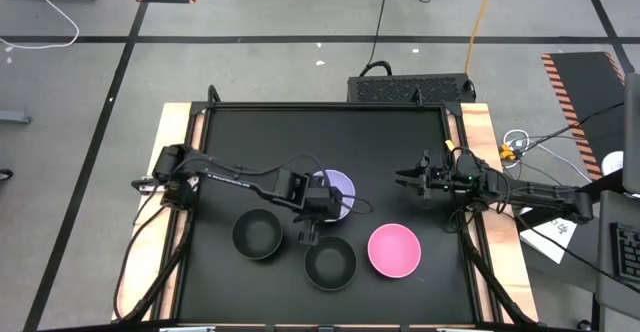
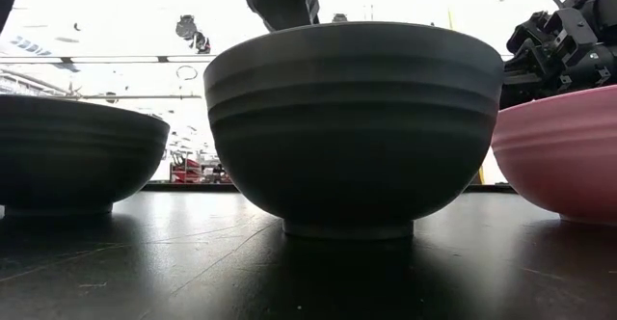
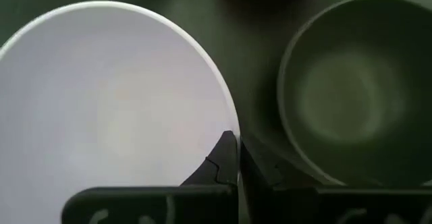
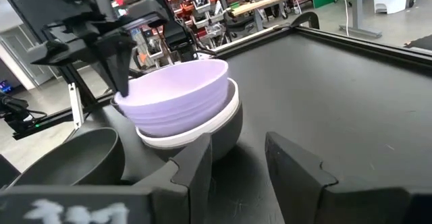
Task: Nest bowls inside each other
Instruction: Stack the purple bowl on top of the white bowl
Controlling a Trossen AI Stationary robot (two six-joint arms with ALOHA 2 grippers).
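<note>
Lavender bowl [image 4: 177, 92] nested in white bowl [image 4: 196, 133], white in black bowl [image 4: 226, 135]; stack at desk [image 1: 400, 142] centre. Lavender rim pinched by left claw [image 4: 118, 65], fingers closed on it. Two black bowls loose nearer front: one [image 1: 257, 236] at left, one [image 1: 330, 263] mid. Pink bowl [image 1: 394, 250] at right, apart from others. Right claw [image 1: 405, 179] held open, empty, w/ gap to stack.

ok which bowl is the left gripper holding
The lavender bowl, topmost of the stack; the left gripper pinches its rim. The others sit untouched.
</note>
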